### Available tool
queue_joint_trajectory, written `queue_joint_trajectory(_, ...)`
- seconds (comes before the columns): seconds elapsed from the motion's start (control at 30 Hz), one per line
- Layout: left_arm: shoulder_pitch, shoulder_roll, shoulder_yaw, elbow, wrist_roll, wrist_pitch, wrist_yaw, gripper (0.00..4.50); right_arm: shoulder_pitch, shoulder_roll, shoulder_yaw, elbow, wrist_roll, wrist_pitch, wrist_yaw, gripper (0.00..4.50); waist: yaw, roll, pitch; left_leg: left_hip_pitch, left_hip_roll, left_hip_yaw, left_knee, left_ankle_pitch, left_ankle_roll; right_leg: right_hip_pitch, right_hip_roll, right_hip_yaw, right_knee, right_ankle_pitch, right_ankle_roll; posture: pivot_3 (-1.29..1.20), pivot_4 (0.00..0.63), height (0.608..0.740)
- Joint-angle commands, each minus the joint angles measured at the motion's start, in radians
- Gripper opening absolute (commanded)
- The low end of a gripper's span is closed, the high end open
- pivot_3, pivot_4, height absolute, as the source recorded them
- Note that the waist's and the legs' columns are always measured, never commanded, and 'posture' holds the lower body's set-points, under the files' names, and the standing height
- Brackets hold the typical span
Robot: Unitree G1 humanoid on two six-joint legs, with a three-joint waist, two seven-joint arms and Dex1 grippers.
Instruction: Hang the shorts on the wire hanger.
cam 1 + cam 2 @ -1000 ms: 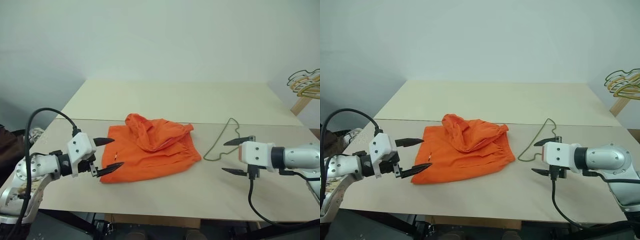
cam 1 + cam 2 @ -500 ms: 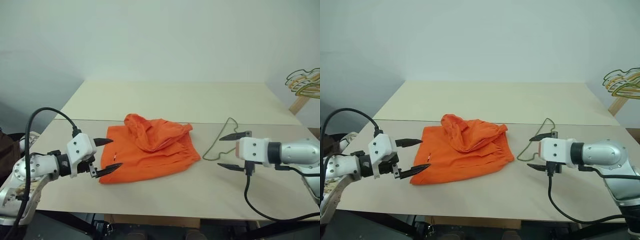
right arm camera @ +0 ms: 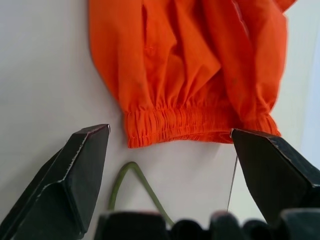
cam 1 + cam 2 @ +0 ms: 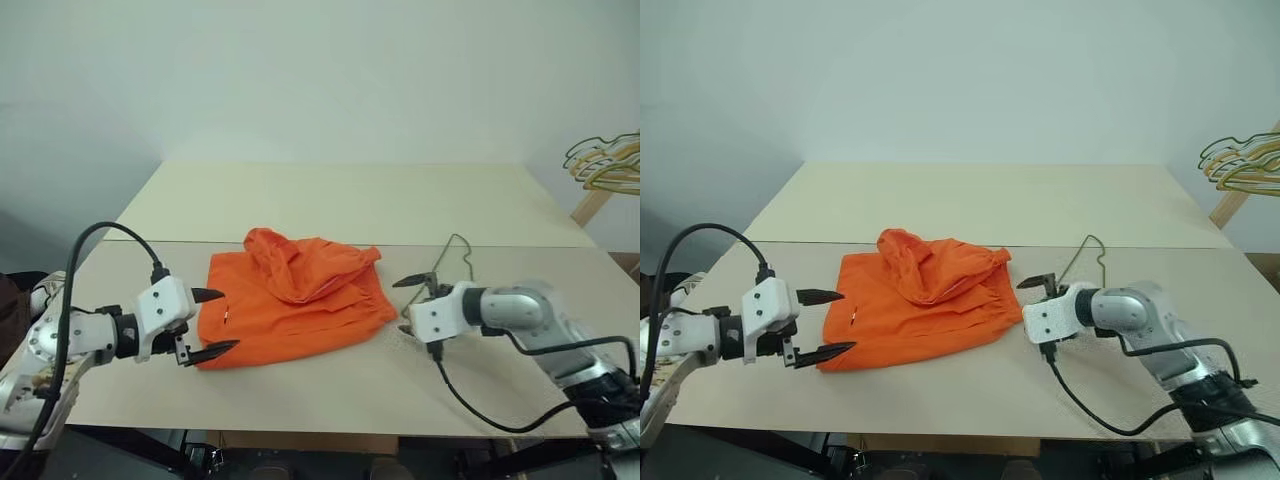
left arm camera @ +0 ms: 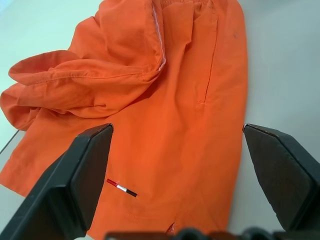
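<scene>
— So, how far is it with the hanging, do you think?

— Honestly, almost nothing is done yet. The shorts (image 4: 292,295) lie in a crumpled heap on the tabletop (image 4: 330,195), a little left of the middle of the frame, with one part folded over itself. Nothing lifts them.

— And the wire hanger (image 4: 447,262)?

— It lies flat on the tabletop too, just right of the shorts, its hook toward the far side. In the right wrist view a corner of it (image 3: 131,181) sits just below the gathered waistband (image 3: 185,126); I cannot tell if wire and cloth touch there.

— Do the grippers hold something?

— No. The left gripper (image 4: 210,323), at the lower left of the frame, stands with its fingers spread wide at the left edge of the shorts, and it grasps nothing. The right gripper (image 4: 410,303), right of the middle, is also spread wide and empty, low over the tabletop between the waistband and the hanger.

— So everything is left?

— I judge so. The hanger must be picked up, the shorts must be raised and put over its bar. Both grippers are only in a place to begin.

— Those yellow and green hangers (image 4: 603,162) at the right edge?

— Not part of it, I think.
</scene>
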Motion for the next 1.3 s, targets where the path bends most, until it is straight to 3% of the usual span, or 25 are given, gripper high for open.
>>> queue_joint_trajectory(0.03,-0.001,-0.001,0.012,-0.020,0.002,-0.019,0.007,4.50,-0.049,0.027,0.033,0.076,-0.079,-0.052,-0.056,4.45,0.000,0.000,0.000,0.000,0.000,0.000,0.000,0.000,0.000,0.000,0.000,0.000,0.000,0.000,0.000,-0.02,0.000,0.740)
queue_joint_trajectory(0.17,0.030,-0.007,0.026,-0.035,0.000,-0.018,0.015,4.50,-0.099,0.071,0.071,0.190,-0.119,-0.094,-0.092,4.45,-0.003,0.000,0.000,0.001,0.000,0.000,0.000,0.001,-0.001,0.000,0.001,0.000,0.001,0.000,0.000,-0.01,0.000,0.740)
queue_joint_trajectory(0.27,0.045,-0.007,0.037,-0.041,-0.002,-0.019,0.018,4.50,-0.118,0.091,0.078,0.245,-0.126,-0.126,-0.113,3.86,-0.003,0.000,0.000,0.001,0.001,0.000,0.000,0.001,-0.002,0.000,0.002,0.000,0.001,0.000,-0.001,0.00,0.000,0.740)
queue_joint_trajectory(0.63,0.097,0.020,0.005,0.010,0.095,-0.072,0.010,4.50,-0.148,0.125,0.097,0.313,-0.113,-0.197,-0.098,0.05,-0.002,0.000,0.000,0.001,0.001,0.000,-0.001,0.002,-0.004,0.000,0.002,0.000,0.001,0.000,-0.001,0.01,0.000,0.740)
queue_joint_trajectory(1.3,0.084,0.103,-0.137,0.162,0.291,-0.170,-0.036,4.50,-0.103,0.142,0.072,0.256,-0.100,-0.133,-0.115,0.05,-0.004,0.000,0.000,0.001,0.001,-0.001,-0.001,0.001,-0.001,0.000,0.003,0.000,0.001,0.000,-0.001,-0.02,0.000,0.740)
